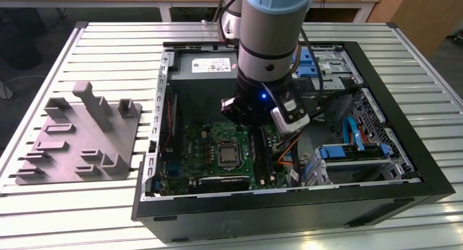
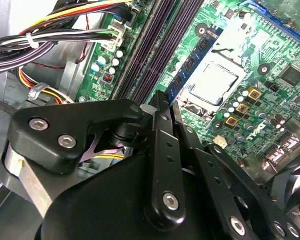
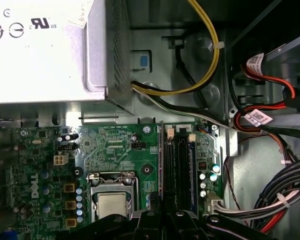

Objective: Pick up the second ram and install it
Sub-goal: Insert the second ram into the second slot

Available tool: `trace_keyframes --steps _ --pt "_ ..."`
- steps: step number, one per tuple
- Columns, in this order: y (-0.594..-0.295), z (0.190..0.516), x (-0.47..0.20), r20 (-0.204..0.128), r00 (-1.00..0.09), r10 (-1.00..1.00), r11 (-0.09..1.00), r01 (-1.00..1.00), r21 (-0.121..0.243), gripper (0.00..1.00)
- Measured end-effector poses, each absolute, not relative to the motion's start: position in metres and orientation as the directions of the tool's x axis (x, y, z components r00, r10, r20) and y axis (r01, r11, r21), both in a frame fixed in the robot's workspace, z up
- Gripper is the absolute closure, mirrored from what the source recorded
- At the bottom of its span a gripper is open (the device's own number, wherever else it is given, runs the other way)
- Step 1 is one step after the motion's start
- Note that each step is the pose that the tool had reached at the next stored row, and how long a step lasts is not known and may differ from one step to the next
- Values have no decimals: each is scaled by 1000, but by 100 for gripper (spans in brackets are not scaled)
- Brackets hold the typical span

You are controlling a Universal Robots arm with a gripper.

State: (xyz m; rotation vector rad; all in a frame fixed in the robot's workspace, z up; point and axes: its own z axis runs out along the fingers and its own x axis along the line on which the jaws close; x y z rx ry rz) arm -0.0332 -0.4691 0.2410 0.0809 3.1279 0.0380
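The second ram [image 2: 192, 62] is a dark-blue stick with black chips, standing on edge along the memory slots beside the processor socket [image 2: 212, 82]. In the first wrist view it is a thin edge [image 3: 162, 160] running in line with the slots. One end of it runs in between the black fingers [image 2: 162, 150] of my gripper [image 2: 167, 102], which are closed tight around it. In the exterior view the gripper [image 1: 250, 117] hangs inside the open computer case, low over the green motherboard [image 1: 210, 147].
The grey stepped fixture [image 1: 79, 136] lies on the slatted table at the exterior view's left. Case walls, the power supply [image 1: 206, 65], drive cages [image 1: 361, 152] and cable bundles [image 3: 270, 150] crowd the slots. A blue strip [image 3: 192, 170] runs along a further slot.
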Motion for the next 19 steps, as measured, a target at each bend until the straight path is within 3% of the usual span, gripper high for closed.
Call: trace_keyframes --steps 19 --pt "-469 222 -23 -12 -1000 10 1000 9 23 86"
